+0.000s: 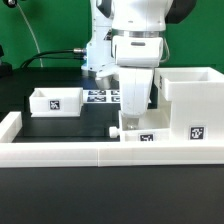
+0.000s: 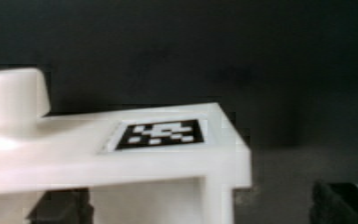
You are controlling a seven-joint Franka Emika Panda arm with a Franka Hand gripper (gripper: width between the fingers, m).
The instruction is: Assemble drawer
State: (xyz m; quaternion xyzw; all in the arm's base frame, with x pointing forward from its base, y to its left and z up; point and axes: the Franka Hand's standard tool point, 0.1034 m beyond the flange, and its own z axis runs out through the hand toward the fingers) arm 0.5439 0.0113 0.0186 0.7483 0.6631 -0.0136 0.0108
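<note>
The drawer (image 1: 55,100), a small white open-topped tray with a code tag on its front, sits on the black table at the exterior view's left. The larger white housing (image 1: 190,100) stands at the exterior view's right. My gripper (image 1: 135,122) hangs low between them, over a second small white part (image 1: 142,136) that has a tag and a round knob (image 1: 113,130). In the wrist view only this part's side wall lies between my dark fingertips (image 2: 60,208). The gripper (image 2: 202,205) is open, with a gap beside the part.
White border rails run along the front (image 1: 90,152) and the exterior view's left (image 1: 10,125) of the table. The marker board (image 1: 103,95) lies flat behind the gripper. A black cable trails at the back left.
</note>
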